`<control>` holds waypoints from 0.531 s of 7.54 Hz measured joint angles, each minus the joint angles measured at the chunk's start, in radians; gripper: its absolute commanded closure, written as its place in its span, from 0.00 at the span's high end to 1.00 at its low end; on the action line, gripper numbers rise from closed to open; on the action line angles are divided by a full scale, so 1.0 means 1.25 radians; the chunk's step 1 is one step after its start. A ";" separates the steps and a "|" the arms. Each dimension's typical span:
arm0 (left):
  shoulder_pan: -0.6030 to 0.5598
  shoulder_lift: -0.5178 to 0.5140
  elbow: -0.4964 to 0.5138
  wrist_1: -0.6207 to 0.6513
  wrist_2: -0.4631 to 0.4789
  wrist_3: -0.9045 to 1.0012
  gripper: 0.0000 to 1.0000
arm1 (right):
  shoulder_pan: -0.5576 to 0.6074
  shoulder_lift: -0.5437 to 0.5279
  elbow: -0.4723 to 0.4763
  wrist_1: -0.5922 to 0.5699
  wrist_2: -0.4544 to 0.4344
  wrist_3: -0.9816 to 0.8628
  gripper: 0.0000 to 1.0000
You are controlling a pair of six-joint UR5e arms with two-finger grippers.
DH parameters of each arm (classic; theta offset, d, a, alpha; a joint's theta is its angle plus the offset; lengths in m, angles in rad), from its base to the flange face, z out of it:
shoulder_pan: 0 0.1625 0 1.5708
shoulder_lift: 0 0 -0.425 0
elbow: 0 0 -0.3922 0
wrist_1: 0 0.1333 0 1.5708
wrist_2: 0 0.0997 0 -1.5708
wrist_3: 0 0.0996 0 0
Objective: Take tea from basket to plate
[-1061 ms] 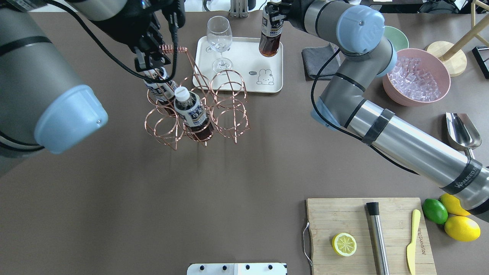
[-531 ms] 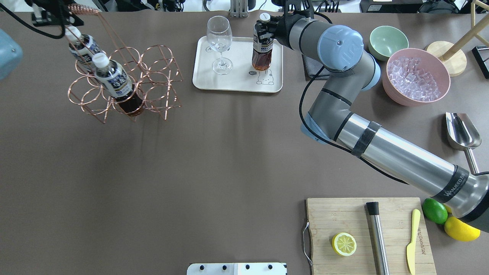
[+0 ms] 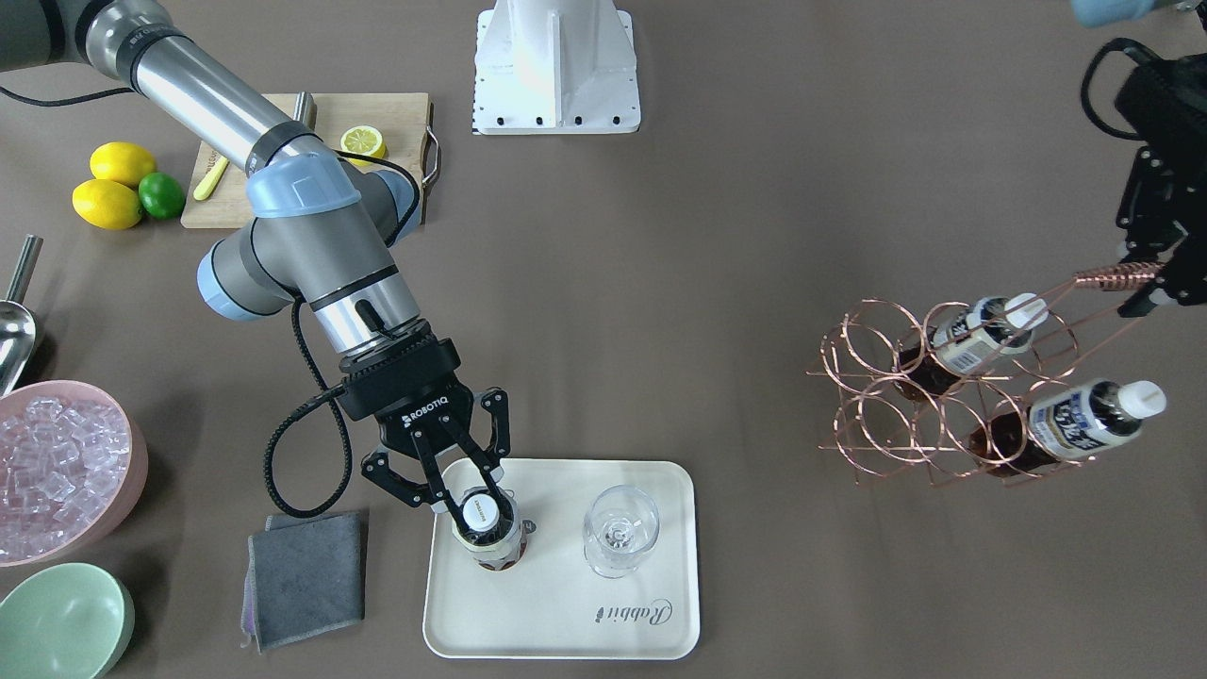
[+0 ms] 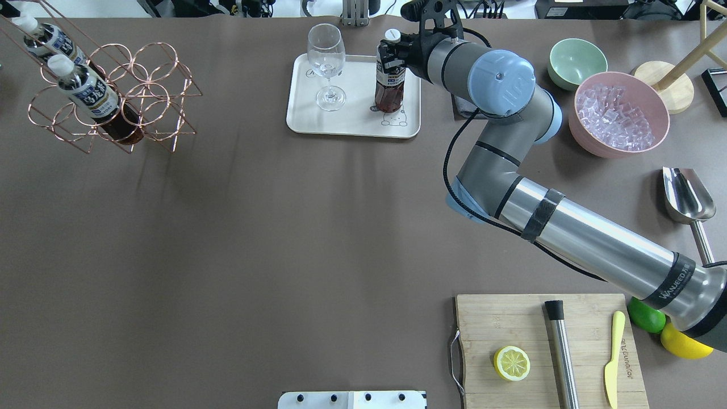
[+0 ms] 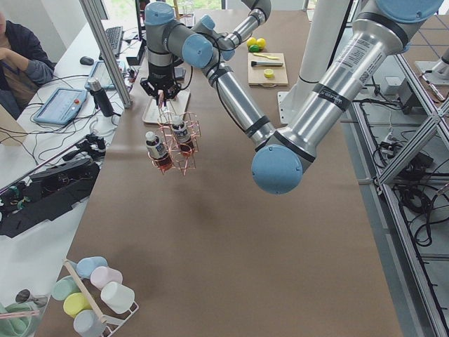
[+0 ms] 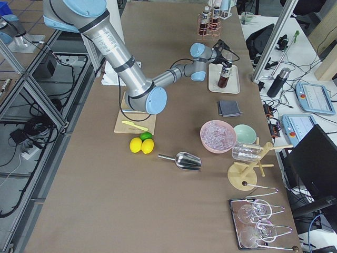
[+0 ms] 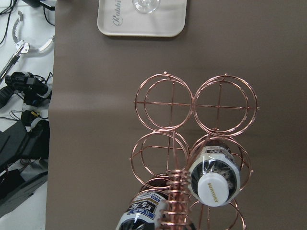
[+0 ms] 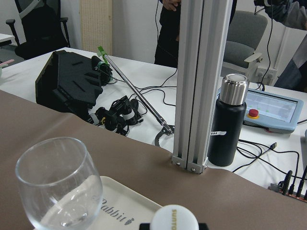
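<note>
Basket (image 4: 149,85), hung by its handle from the left gripper (image 3: 1136,283), has gone from just beside the plate (image 4: 352,122) to the table's far left corner, two bottles (image 4: 88,94) riding along. Tea bottle (image 4: 389,85) in the right gripper (image 4: 392,54) has come down from above the plate's far right corner toward the bear drawing (image 4: 393,118). Base seems to touch the plate, hard to confirm.

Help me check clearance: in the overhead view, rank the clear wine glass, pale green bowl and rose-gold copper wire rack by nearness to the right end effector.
1. Clear wine glass, on the cream tray beside the right end effector.
2. Pale green bowl, rightward.
3. Rose-gold copper wire rack, far left.
</note>
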 measured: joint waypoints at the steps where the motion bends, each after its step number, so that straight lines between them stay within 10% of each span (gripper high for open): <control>1: -0.027 0.021 0.021 0.000 -0.008 0.044 0.00 | -0.002 -0.002 0.000 0.001 -0.003 0.001 0.99; 4: -0.099 0.039 0.129 -0.003 -0.038 0.172 0.00 | -0.003 -0.006 0.006 0.002 -0.005 0.006 1.00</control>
